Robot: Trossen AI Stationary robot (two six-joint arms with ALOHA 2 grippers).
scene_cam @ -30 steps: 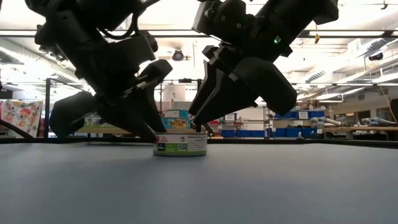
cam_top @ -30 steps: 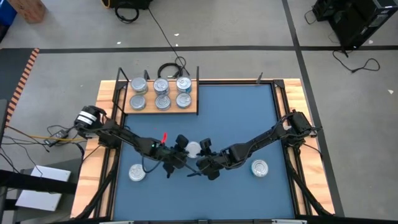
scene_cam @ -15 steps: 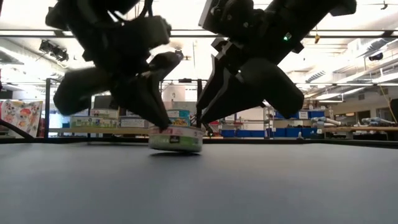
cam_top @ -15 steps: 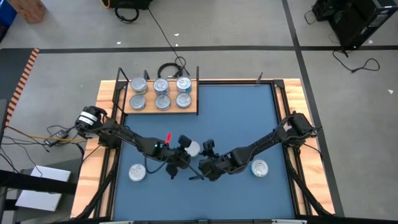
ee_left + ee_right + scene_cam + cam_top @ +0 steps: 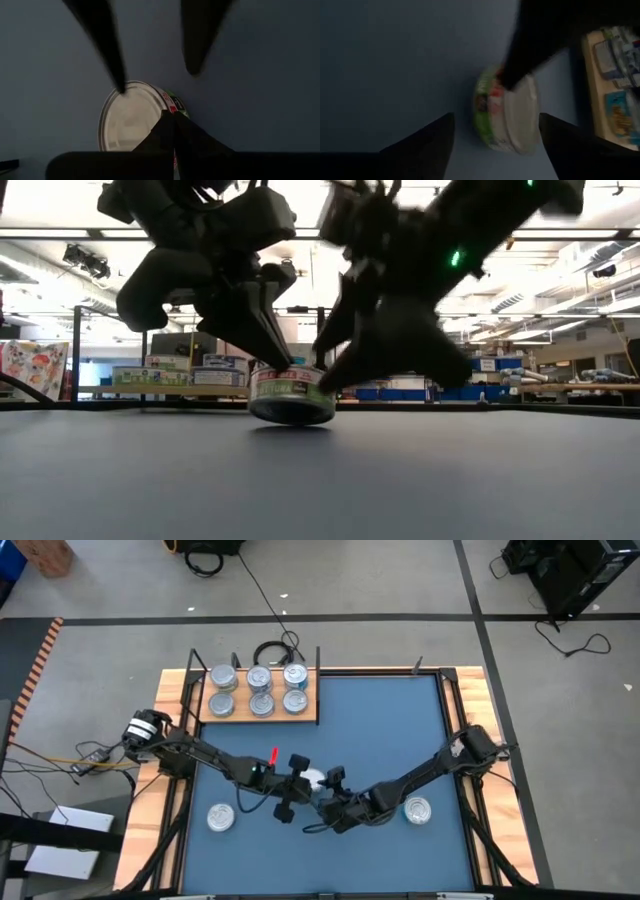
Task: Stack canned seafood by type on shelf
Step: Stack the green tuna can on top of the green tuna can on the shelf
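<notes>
From above, the left gripper (image 5: 303, 786) and the right gripper (image 5: 330, 802) are meeting over the middle of the blue mat (image 5: 380, 730), with a silver tin (image 5: 314, 780) showing between them. Six more tins are standing in two rows on the shelf (image 5: 258, 716) at the mat's far left corner; one loose tin (image 5: 220, 817) is lying in front of the left arm, another (image 5: 417, 809) in front of the right arm.

At table height, the left gripper (image 5: 268, 348) is pinching the green-labelled tin (image 5: 292, 393) (tilted, its underside just off the mat). The right gripper (image 5: 352, 360) is hanging just beside it, blurred.

Past the left wrist, the fingers (image 5: 172, 135) are lying closed together against the tin's (image 5: 131, 116) rim, gripping it.

Past the right wrist, the fingers (image 5: 432, 137) are standing wide apart with nothing between them; the tin (image 5: 509, 116) is sitting ahead of the tips.
</notes>
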